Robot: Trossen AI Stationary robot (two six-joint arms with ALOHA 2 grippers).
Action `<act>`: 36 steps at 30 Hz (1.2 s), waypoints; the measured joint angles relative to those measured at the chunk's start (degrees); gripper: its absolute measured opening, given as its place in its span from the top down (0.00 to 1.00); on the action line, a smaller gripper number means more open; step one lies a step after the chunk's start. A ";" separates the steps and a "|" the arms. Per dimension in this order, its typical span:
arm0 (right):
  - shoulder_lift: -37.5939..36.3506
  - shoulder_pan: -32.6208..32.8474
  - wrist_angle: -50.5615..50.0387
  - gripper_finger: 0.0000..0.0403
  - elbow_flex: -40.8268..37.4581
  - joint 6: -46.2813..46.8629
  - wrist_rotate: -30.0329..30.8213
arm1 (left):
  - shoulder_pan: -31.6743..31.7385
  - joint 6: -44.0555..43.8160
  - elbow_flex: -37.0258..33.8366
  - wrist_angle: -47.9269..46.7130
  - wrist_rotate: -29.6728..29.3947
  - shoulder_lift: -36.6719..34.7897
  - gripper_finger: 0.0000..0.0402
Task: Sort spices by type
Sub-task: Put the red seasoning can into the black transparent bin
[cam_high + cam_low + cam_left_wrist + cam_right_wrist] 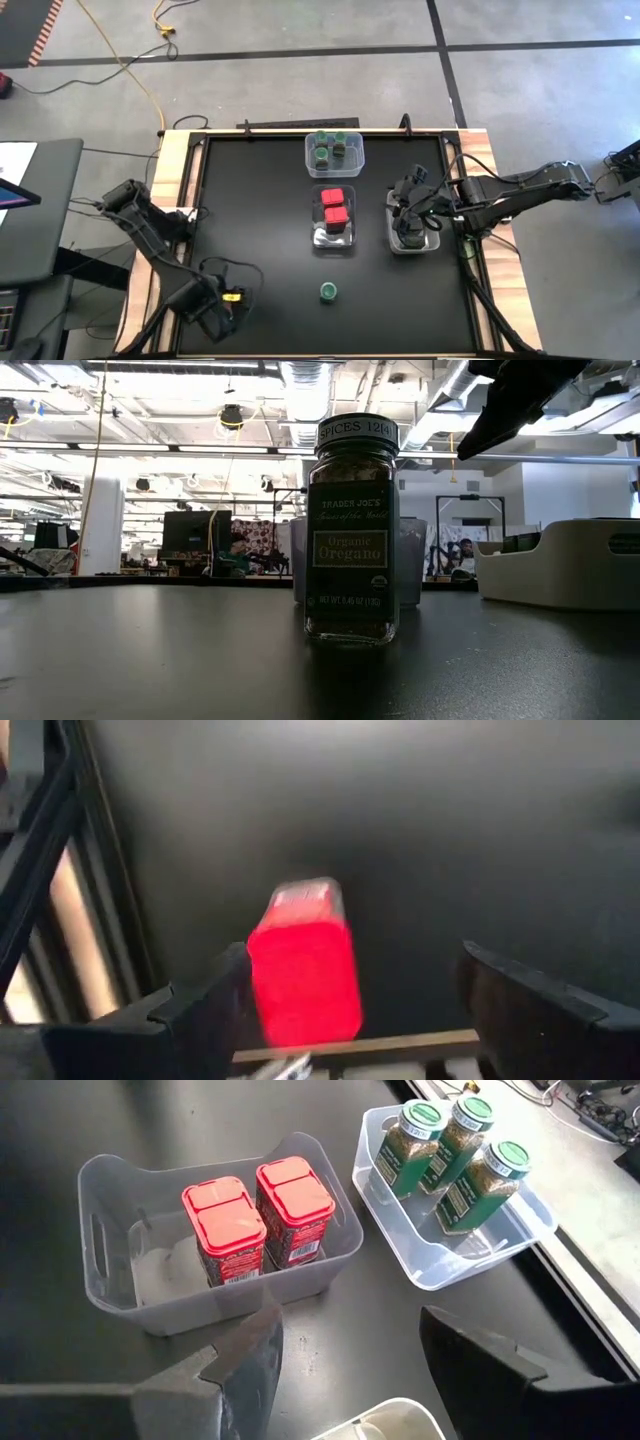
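On the black table (260,200) three clear tubs hold sorted spices. The far tub (335,153) holds three green-lidded jars (440,1150), standing upright close together. The middle tub (333,220) holds two red tins (260,1215), upright and side by side, touching or nearly so. A third tub (412,222) stands to the right of the middle one, with the right end effector (408,225) directly above it; its contents cannot be made out. The right end effector's fingers (480,1370) are partly open with nothing between them.

One more green-lidded jar (328,291), labelled oregano, stands upright alone on the table nearer the front edge, apart from every tub.

The left end effector (222,305) is raised over the front left corner of the table. Its fingers (210,1010) are wide apart above a red tin (303,965) that stands on the table below them.
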 joint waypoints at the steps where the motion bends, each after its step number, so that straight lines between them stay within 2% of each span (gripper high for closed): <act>1: 0.00 0.00 -0.02 0.34 -0.02 0.26 0.02 | -0.66 -0.37 0.00 0.64 0.61 0.00 0.17; 8: 0.00 0.02 -0.09 0.34 -0.02 0.37 0.01 | -2.48 -1.32 -0.42 1.16 2.07 0.55 0.22; 17: -0.02 0.02 0.07 0.34 -0.01 0.55 0.02 | -3.97 -1.97 -0.57 4.07 7.21 5.76 0.29; 25: -0.02 0.02 0.11 0.34 0.00 0.60 0.00 | -4.01 -1.62 -0.60 5.43 7.54 8.49 0.29; 30: -0.02 0.02 0.14 0.34 -0.02 1.45 0.01 | -4.01 -1.61 -2.95 6.90 7.34 8.48 0.29; 36: -0.02 0.02 0.17 0.34 -0.01 1.60 0.01 | -3.99 -1.61 -6.62 13.87 7.32 8.48 0.29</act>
